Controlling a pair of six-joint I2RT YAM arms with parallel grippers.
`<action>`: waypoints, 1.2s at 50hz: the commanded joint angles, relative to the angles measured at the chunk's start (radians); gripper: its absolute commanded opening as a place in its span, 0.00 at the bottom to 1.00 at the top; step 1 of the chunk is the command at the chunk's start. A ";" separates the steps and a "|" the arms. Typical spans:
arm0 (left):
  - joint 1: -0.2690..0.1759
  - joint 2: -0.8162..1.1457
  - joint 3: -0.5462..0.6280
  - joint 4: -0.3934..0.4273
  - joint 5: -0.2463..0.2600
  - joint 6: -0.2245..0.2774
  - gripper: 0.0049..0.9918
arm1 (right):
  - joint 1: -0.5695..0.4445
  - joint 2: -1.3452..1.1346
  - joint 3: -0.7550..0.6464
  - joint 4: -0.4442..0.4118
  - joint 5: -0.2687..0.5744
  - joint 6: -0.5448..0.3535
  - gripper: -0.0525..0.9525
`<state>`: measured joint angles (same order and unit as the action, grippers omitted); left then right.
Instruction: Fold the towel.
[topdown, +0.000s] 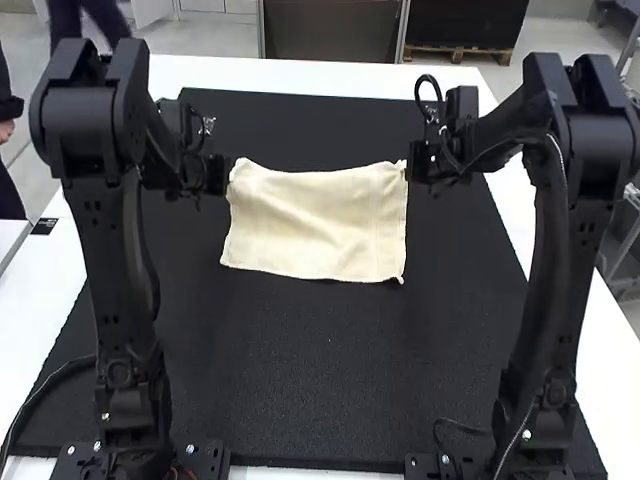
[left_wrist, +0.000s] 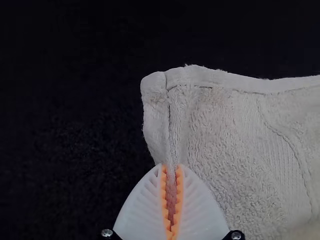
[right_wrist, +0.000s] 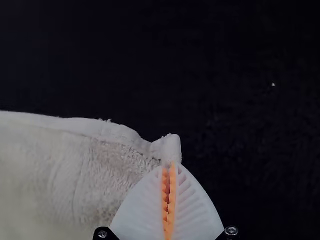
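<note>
Cream towel (topdown: 315, 222) is apparently entering a fold.
High view: it is stretching in a rippled rectangle at upper centre over the black mat (topdown: 320, 385); left wrist view: the left end effector (left_wrist: 171, 169) is pinching a ribbed, looped corner; right wrist view: the right end effector (right_wrist: 169, 166) is nipping a puckered one; carrying both evenly is probably coming next.

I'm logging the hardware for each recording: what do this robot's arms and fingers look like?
The left arm and right arm are black and jointed, with chunky segments. A black cable loops up near the right arm's wrist. The left fingers and right fingers are white, tapered and ribbed, lined with toothed orange pads. Silver bolt heads flank them.
</note>
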<state>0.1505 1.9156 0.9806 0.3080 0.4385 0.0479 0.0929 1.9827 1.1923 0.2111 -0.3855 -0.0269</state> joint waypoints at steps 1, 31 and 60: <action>0.009 -0.050 -0.020 0.003 0.011 0.027 0.01 | -0.018 -0.053 -0.014 -0.004 -0.032 0.016 0.03; 0.009 -0.147 -0.092 -0.015 0.012 0.035 0.01 | -0.018 -0.183 -0.120 -0.093 -0.082 0.015 0.03; 0.014 -0.208 -0.151 -0.084 0.012 0.072 0.01 | -0.028 -0.294 -0.240 -0.144 -0.101 0.016 0.03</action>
<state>0.1505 1.7576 0.8421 0.2199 0.4423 0.0929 0.0864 1.7367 0.9730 0.0673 -0.4683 -0.0181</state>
